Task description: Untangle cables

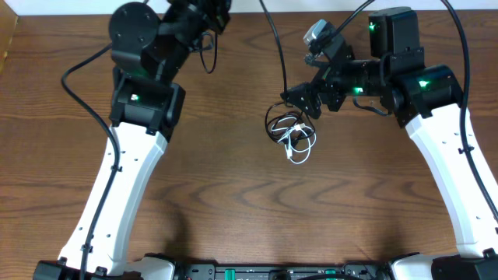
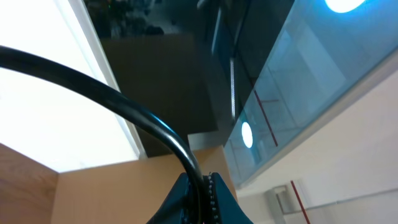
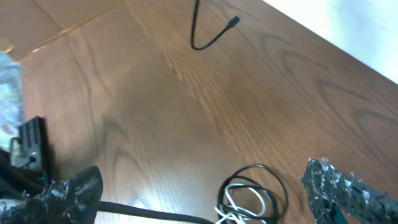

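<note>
A small bundle of cables (image 1: 289, 132), black loops wound round a white cord, lies on the wooden table (image 1: 233, 194). My right gripper (image 1: 307, 97) hovers high above the table. In the right wrist view that gripper (image 3: 202, 180) stands wide open, and the bundle (image 3: 252, 199) lies on the table between the fingers, untouched. My left gripper (image 1: 212, 14) is raised at the back edge, shut on a black cable (image 1: 208, 53) that hangs from it. In the left wrist view this cable (image 2: 124, 102) arcs up out of the closed left gripper (image 2: 202, 180). Its plug end (image 3: 211, 34) dangles over the table.
The black cable held by my left gripper runs from the back edge down to the right gripper, close over the bundle, and shows as a dark line (image 3: 155, 213) in the right wrist view. A cardboard edge (image 1: 6, 39) lies at the far left.
</note>
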You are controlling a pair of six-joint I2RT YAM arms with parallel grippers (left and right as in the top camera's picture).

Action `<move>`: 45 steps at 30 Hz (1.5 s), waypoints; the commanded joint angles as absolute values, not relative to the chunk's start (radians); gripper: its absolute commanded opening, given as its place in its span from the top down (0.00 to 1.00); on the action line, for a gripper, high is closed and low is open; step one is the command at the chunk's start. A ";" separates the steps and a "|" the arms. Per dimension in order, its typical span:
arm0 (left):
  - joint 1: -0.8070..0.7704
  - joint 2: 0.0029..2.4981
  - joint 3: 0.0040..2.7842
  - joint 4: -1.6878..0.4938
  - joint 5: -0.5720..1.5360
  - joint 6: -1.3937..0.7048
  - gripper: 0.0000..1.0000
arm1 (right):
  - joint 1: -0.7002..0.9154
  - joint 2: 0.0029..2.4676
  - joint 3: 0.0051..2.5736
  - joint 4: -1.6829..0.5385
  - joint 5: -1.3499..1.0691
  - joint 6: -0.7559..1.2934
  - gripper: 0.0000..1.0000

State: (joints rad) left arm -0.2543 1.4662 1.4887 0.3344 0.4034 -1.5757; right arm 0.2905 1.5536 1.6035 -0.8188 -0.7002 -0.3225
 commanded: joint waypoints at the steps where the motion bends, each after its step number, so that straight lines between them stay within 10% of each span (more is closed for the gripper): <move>1: -0.247 1.448 1.512 0.341 0.399 -1.584 0.93 | 0.289 1.543 1.602 -0.820 -0.575 -0.302 0.01; 7: -0.247 1.451 1.512 0.307 0.388 -1.532 0.93 | 0.289 1.543 1.602 -0.789 -0.218 0.010 0.01; 12: -0.248 1.449 1.512 0.300 0.399 -1.600 0.93 | 0.298 1.544 1.602 -0.815 -0.627 -0.257 0.01; 23: -0.248 1.449 1.512 0.316 0.411 -1.765 0.92 | 0.481 1.614 1.601 -0.713 -0.543 -0.220 0.01; 34: -0.248 1.449 1.512 0.260 0.411 -1.766 0.93 | 0.501 1.627 1.601 -0.613 -0.459 -0.088 0.88; 37: -0.248 1.449 1.512 0.216 0.411 -1.766 0.93 | 0.501 1.627 1.601 -0.601 -0.463 -0.075 0.64; 38: -0.248 1.449 1.512 0.214 0.410 -1.767 0.93 | 0.501 1.627 1.601 -0.594 -0.462 -0.075 0.22; 39: -0.248 1.449 1.512 0.214 0.410 -1.767 0.93 | 0.501 1.627 1.601 -0.593 -0.462 -0.075 0.08; 45: -0.246 1.449 1.512 0.214 0.406 -1.767 0.92 | 0.464 1.576 1.603 -0.562 -0.538 -0.049 0.01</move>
